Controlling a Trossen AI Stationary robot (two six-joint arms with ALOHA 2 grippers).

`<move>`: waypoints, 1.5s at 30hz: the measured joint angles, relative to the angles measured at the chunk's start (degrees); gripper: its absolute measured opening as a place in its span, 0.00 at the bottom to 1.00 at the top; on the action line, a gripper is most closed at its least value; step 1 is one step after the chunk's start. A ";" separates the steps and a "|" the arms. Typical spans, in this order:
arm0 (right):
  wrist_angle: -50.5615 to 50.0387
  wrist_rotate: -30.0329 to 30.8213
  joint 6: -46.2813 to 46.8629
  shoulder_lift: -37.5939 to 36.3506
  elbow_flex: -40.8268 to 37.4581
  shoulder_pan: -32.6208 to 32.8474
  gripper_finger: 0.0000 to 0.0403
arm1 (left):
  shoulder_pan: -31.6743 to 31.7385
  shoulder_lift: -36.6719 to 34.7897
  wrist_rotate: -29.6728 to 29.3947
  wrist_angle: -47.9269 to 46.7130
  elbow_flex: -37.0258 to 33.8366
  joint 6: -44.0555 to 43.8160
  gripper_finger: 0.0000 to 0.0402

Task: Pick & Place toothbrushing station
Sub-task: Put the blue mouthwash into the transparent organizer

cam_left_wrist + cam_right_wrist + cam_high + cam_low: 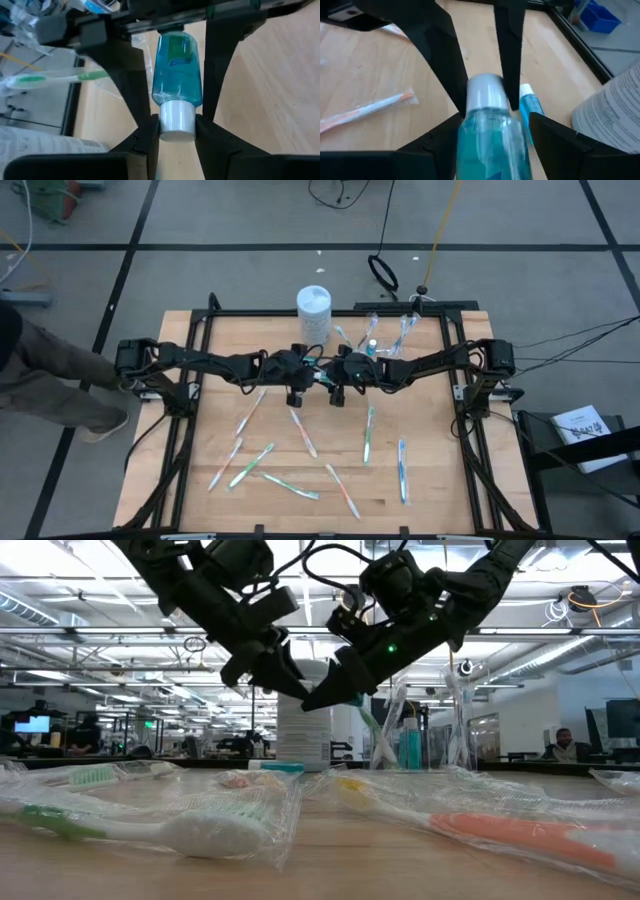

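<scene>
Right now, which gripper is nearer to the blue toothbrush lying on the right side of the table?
Right. The right gripper hangs over mid-table, beyond the blue toothbrush and to its left; the left gripper meets it there, slightly farther left.

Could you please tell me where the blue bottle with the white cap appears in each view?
High view: hidden mid-table where the left gripper and right gripper meet.
Low view: hidden behind the dark fingers.
Left wrist view: bottle at centre, cap pinched by the left gripper.
Right wrist view: bottom centre.
Shared landmark: the white tub.
</scene>
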 joint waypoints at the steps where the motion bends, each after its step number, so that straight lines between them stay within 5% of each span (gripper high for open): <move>1: -0.04 0.04 -0.11 0.00 0.00 -0.14 0.52 | -0.17 0.00 -0.76 -0.01 0.03 0.00 0.26; 23: -0.07 -0.04 -1.49 0.04 0.00 -0.13 0.36 | -0.22 -0.02 -2.95 -0.83 0.12 -0.55 0.27; 45: -0.09 -0.04 -1.49 0.04 0.00 -0.13 0.34 | -0.22 -0.02 -2.90 -0.11 0.01 -2.95 0.30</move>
